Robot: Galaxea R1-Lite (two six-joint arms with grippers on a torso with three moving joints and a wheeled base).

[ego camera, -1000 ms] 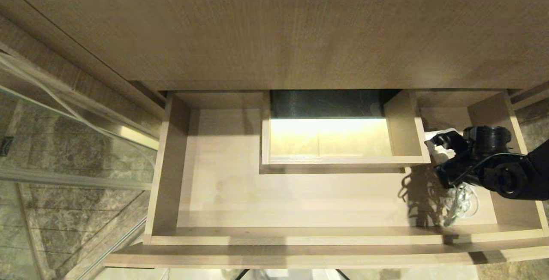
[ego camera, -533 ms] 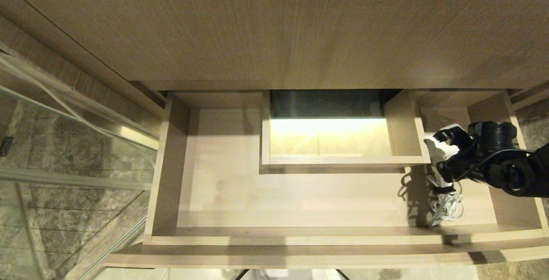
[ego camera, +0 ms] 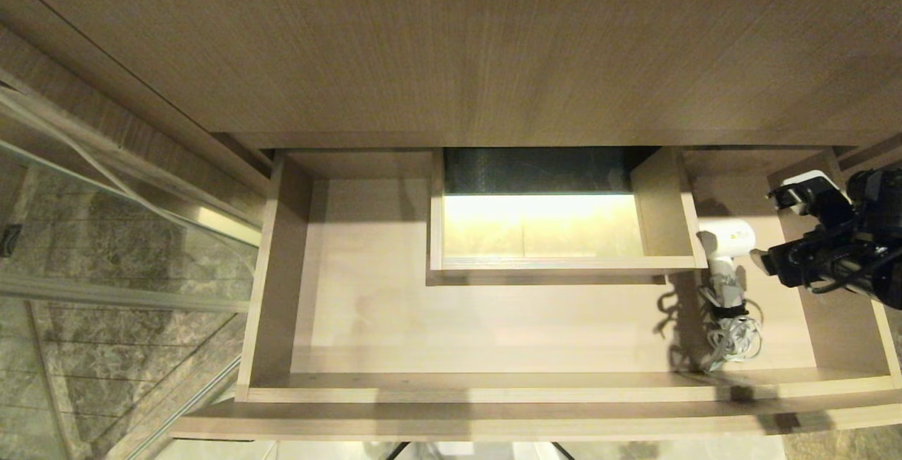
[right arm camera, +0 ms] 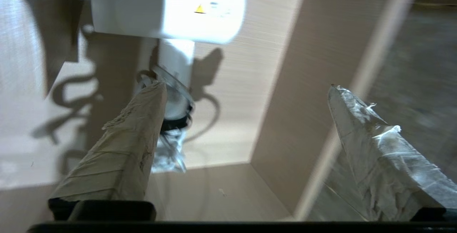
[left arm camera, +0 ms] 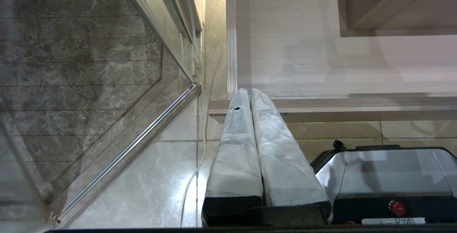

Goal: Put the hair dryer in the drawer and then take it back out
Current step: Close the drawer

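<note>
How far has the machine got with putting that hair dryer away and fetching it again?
About halfway, it seems. Done: the hair dryer lies in the right end of the open drawer, its bundled cord beside it. In hand: nothing; the right gripper hangs above the drawer's right side, jaws wide apart and empty. The left gripper stays parked, shut. Left: gripping the dryer and lifting it back out.

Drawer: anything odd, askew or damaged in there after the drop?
Nothing stands out. The hair dryer lies flat on the floor of the drawer at its right end, beside the boxed cut-out, with its bundled cord trailing toward the front. The right gripper is open and clear of it.
</note>
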